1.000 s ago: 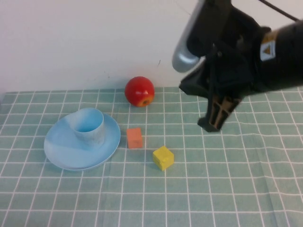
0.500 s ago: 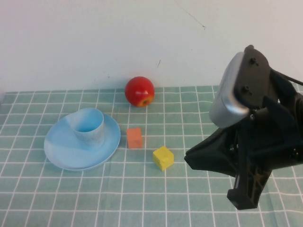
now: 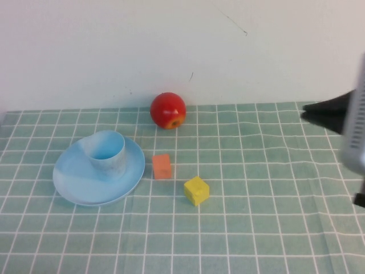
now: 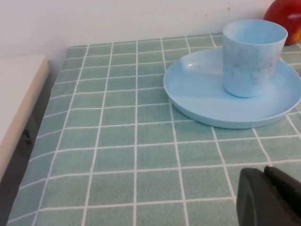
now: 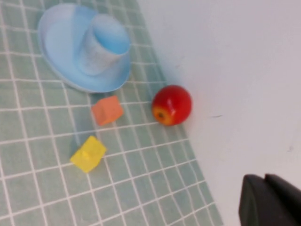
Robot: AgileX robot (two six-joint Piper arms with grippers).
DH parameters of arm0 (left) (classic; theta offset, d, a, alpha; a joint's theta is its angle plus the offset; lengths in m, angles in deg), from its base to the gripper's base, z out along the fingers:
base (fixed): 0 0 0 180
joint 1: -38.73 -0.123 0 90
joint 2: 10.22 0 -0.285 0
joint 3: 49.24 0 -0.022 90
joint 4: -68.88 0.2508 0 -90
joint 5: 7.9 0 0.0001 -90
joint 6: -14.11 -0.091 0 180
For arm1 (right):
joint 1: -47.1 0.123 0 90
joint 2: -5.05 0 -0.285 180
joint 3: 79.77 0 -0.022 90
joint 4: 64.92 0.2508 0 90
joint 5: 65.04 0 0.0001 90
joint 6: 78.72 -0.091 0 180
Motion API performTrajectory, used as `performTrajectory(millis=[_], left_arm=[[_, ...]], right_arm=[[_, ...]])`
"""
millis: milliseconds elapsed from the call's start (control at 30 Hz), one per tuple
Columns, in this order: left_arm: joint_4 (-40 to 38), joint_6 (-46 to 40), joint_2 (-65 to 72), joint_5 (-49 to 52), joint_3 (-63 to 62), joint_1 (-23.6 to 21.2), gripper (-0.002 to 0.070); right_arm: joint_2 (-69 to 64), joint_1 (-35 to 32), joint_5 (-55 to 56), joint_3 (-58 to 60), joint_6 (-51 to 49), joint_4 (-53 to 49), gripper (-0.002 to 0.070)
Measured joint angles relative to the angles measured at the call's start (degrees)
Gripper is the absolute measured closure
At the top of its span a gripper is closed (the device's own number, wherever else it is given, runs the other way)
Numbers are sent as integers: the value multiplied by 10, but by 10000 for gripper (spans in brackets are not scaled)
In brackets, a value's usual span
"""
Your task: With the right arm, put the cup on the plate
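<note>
Starting at the jaws: neither pair shows enough to judge. The right gripper [image 5: 270, 200] appears only as a dark block in the lower right of the right wrist view, and at the right edge of the high view just a black wedge and grey casing of the right arm [image 3: 351, 128] reach in; whether its jaws are spread or pressed together I cannot tell. The left gripper [image 4: 270, 197] is likewise a dark lump in the lower right of the left wrist view, jaws unreadable, well above the green checked bench [image 3: 256, 217] and apart from the plate.

Outward from there, the cup [image 3: 106, 154] stands upright on the plate [image 3: 77, 185], in the left middle of the high view, set toward the plate's far rim, not at its centre. An orange cube [image 3: 162, 166] lies just beside the plate's right edge, a yellow cube [image 3: 197, 190] a little nearer the lower centre, and a red apple [image 3: 168, 110] against the wall behind.

By the look of it the placing is done. The risk now is small: the cup sits off-centre on a shallow, sloping dish, so any nudge to the bench cloth or a sweep of either arm across the plate could tip it.
</note>
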Motion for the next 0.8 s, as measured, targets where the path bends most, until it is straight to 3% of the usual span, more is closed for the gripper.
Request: performTrajectory(millis=[133,333,500,800], left_arm=[[0,0,0,0,0,0,678],[0,0,0,0,0,0,678],[-1,0,0,0,0,0,678],[-1,0,0,0,0,0,678]], right_arm=[[134,-52,6,65,-10,18,673],[363,-214,30,205,-14,47,673],[505,-344,69,334,-22,132,673],[591,-507,75,386,-25,209,673]])
